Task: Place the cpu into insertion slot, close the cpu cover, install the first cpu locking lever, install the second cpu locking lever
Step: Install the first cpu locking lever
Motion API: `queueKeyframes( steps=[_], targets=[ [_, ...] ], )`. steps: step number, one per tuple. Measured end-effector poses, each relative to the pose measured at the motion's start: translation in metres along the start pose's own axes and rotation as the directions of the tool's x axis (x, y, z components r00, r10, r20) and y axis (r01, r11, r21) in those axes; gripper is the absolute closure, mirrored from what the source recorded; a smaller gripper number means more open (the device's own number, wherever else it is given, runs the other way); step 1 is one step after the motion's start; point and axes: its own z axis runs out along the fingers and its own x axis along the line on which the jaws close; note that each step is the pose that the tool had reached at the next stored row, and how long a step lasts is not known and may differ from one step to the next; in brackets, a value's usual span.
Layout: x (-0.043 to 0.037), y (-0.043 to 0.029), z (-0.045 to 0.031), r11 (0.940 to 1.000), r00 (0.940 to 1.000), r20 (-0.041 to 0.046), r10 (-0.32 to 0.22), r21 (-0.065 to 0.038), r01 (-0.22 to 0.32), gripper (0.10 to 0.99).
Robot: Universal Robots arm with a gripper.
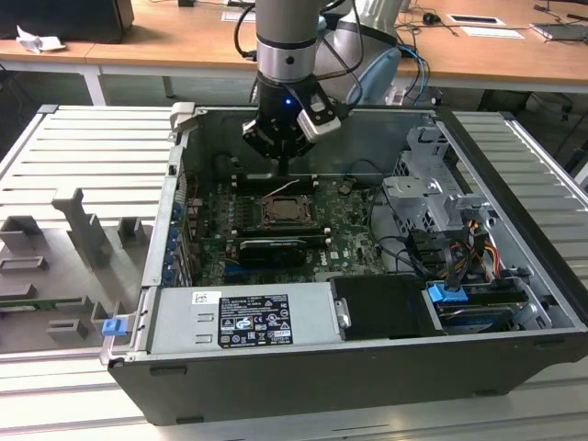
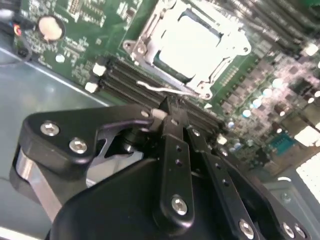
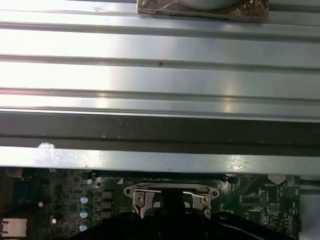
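One claw (image 1: 283, 171) hangs tip-down inside the open computer case (image 1: 367, 367), its two halves drawn together with nothing seen between them; in the second wrist view its tips sit just beside a thin wire locking lever (image 2: 155, 88), contact uncertain.

Just beyond the tips lies the insertion slot (image 1: 288, 212); the cpu (image 2: 189, 42) sits flat in it; the cpu cover (image 2: 142, 40) lies down over its edges.

Risks, as I judge them:
- the lever looks springy and could slip off the closed tips and flick back;
- a tip skidding off it would land on the memory slots (image 2: 125, 77) or the green board (image 2: 70, 30) close under the claw;
- pressing while the cover sits unevenly could load the cpu crookedly.

Surface: the case rests on a ribbed metal desk (image 1: 73, 156) spreading to either side of the claw; grey moulded fixtures (image 1: 83, 230) stand well apart from it; wooden worktops (image 1: 184, 41) run behind the arm.
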Motion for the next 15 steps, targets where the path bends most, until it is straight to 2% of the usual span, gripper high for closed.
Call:
queueKeyframes(
  steps=[1,4,7,11,15],
  targets=[
    [-0.0003,0.0,0.0012,1.0,1.0,0.0003,0.0,-0.004,0.0,0.98],
    [-0.0001,-0.0003,0.0066,0.9998,0.9999,-0.0006,-0.016,-0.007,0.016,0.98],
    [-0.0009,-0.0008,0.015,0.9997,0.9998,-0.0006,-0.021,-0.011,0.02,0.98],
    [-0.0014,-0.0011,0.0238,0.9998,0.9998,-0.0007,-0.019,-0.011,0.019,0.98],
    [-0.0058,0.0,0.0281,0.9998,0.9998,-0.0009,-0.019,-0.011,0.019,0.98]
  ],
)
